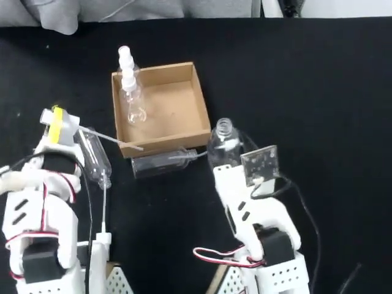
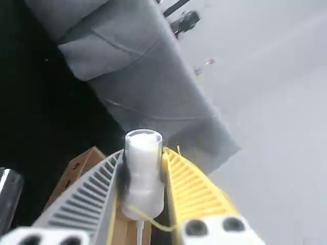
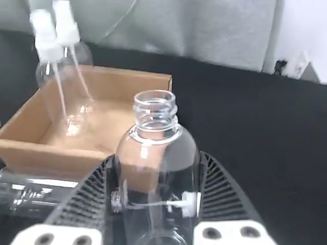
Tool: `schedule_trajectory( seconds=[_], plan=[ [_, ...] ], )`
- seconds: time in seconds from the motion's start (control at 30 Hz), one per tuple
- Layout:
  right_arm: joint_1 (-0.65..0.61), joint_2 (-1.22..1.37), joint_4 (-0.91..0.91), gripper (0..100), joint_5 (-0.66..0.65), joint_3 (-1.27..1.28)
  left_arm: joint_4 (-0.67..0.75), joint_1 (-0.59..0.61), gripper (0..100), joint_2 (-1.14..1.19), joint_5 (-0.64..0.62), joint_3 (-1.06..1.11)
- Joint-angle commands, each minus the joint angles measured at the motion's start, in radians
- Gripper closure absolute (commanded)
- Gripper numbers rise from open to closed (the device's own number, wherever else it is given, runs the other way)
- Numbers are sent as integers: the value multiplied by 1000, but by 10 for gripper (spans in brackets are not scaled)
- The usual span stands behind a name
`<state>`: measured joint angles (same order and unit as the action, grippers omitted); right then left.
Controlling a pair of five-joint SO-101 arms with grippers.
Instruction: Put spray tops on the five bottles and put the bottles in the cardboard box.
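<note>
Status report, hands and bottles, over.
Left hand shut on spray top. Right hand shut on open bottle. Two capped bottles in cardboard box. Two bare bottles lying outside.

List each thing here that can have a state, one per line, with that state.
Cardboard box: open.
Two bottles in the box: standing, spray tops on.
Held bottle: upright, uncapped.
Right hand: shut on held bottle.
Spray top: off any bottle.
Left hand: shut on spray top.
Bottle in front of the box: lying on its side.
Bottle beside the left arm: lying on its side.
</note>
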<state>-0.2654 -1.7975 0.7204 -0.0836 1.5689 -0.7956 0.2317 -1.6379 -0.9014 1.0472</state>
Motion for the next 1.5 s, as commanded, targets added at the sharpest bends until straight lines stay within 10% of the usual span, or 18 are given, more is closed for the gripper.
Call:
schedule_trajectory(
  seconds=[0.0,1.47],
  plan=[
    [-31,-97,5,928,-21,-1,106,-16,971,-147,-15,87],
    [-198,-101,-5,929,-212,94,158,-124,970,-183,-195,188]
  ],
)
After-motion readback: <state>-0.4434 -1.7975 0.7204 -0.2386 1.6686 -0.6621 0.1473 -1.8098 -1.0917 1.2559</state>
